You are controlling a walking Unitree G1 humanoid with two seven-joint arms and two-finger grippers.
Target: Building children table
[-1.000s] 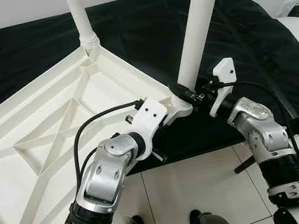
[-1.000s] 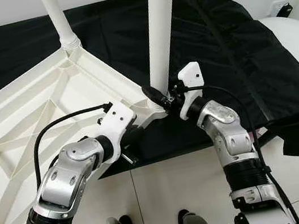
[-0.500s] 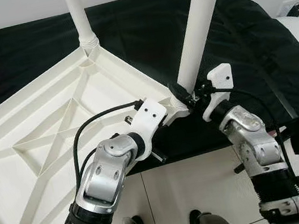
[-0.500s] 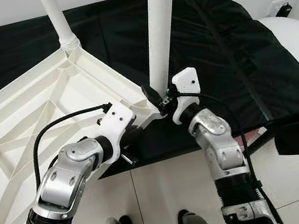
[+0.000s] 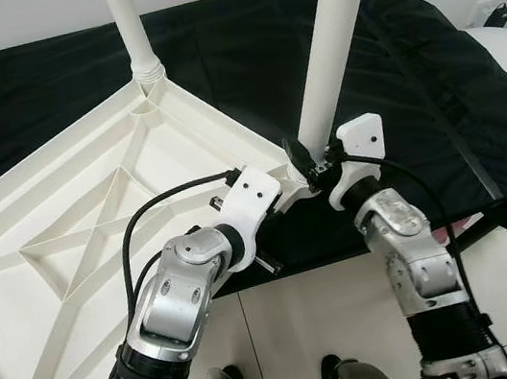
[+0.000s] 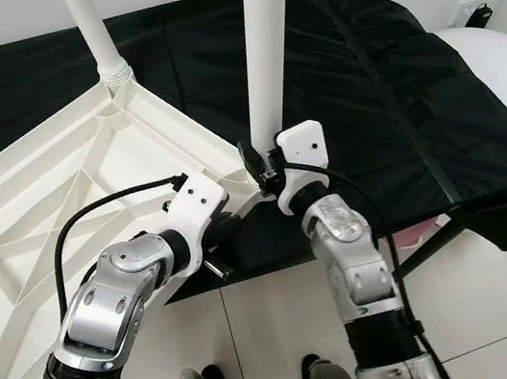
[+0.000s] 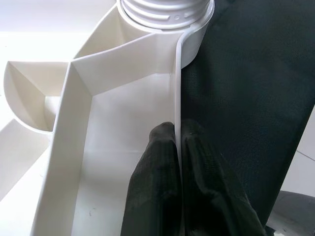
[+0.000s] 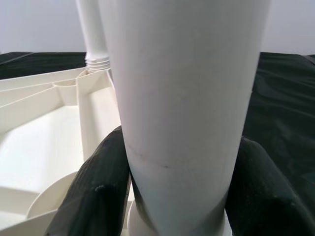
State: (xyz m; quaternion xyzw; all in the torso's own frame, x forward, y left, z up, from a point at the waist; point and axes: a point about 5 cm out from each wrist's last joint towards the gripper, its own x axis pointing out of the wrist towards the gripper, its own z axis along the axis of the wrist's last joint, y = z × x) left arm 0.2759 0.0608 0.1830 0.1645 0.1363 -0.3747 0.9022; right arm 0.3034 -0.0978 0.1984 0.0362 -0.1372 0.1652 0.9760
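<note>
The left gripper (image 7: 178,147) pinches the tabletop (image 5: 66,231) rim. The right gripper (image 8: 177,191) clasps the leg (image 5: 326,41), apparently near its socket.

Black cloth (image 5: 239,46) draped — white tile floor (image 5: 333,312) below.

**Tight at the near corner, open over the ribs**

My right end effector (image 5: 312,162) clasped the near leg (image 5: 329,45), and my left end effector (image 7: 178,162) pinched the tabletop rim (image 7: 177,98) just beside it, crowding that corner. The far leg (image 5: 131,25) stood well apart. Between them, open ribbed bays (image 5: 92,212) and black cloth (image 5: 239,46) left room.
</note>
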